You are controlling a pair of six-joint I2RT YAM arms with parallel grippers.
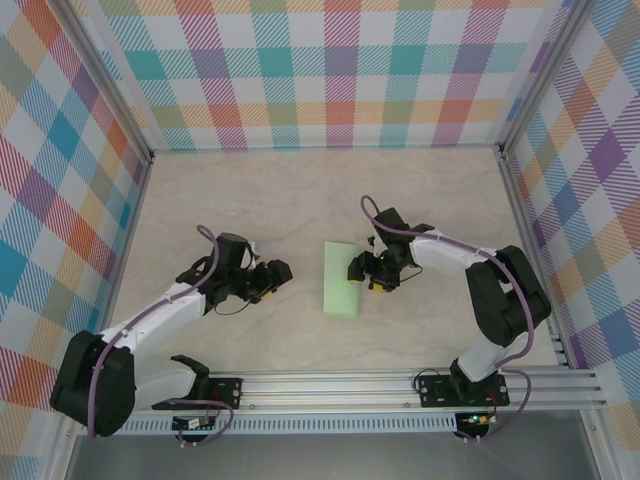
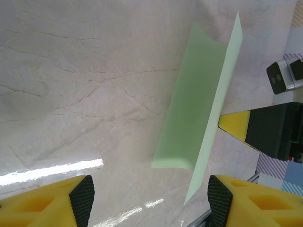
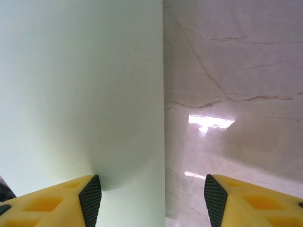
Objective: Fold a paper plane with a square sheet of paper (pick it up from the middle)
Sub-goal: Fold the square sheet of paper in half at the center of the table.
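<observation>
One paper sheet [image 1: 342, 280] — long axis near-to-far

The square sheet of paper [image 1: 342, 280] is a plain pale green with no print, nearly white-green in the right wrist view. The table [image 1: 300, 190] is cream with thin brown veins, like marble (white glare patches sit on its gloss). The walls [image 1: 330, 70] carry a plaid of teal, orange, purple, pink, green and yellow, hatched diagonally on white. The left gripper [image 1: 278, 275] and right gripper [image 1: 368, 276] have yellow jaws with black pads. The left arm [image 1: 150, 320] and right arm [image 1: 450, 255] are white and black, with purple cables [image 1: 395, 232]. The rail [image 1: 340, 385] is silver.
</observation>
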